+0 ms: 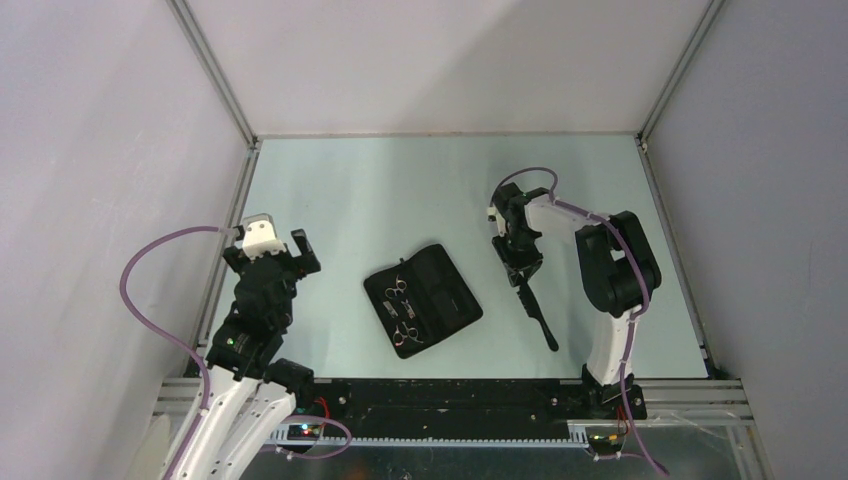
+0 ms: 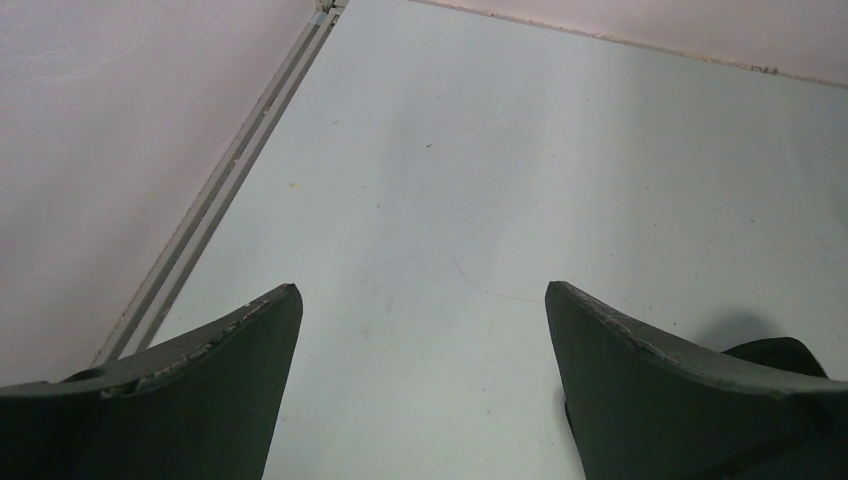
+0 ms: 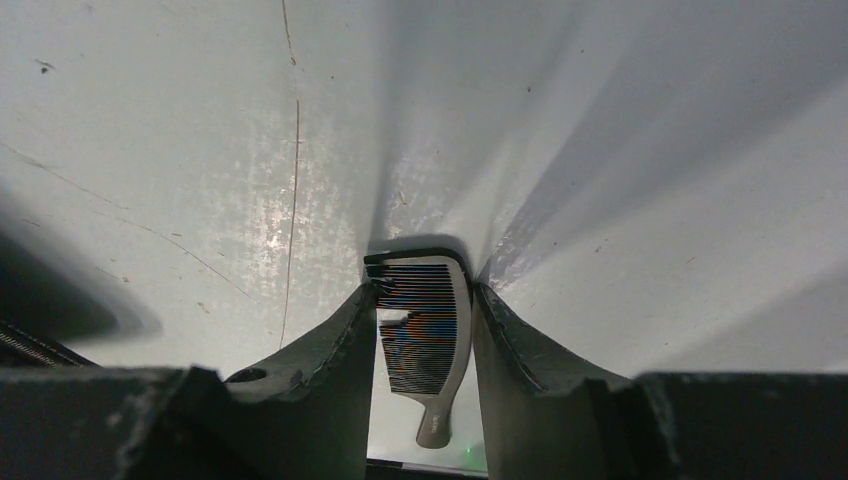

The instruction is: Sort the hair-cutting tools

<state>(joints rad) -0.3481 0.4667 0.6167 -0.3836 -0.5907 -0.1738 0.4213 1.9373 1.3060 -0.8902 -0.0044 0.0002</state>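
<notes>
A black comb lies slantwise on the table right of centre. My right gripper points down over its far end. In the right wrist view both fingers press against the sides of the comb, so the right gripper is shut on it. Two silver scissors lie inside the opened black zip case at mid-table. My left gripper hovers at the left edge, far from the case. The left wrist view shows that gripper open wide over bare table.
A metal frame rail runs along the table's left side, close to the left gripper. Grey walls enclose the table on three sides. The right arm's bulky elbow stands right of the comb.
</notes>
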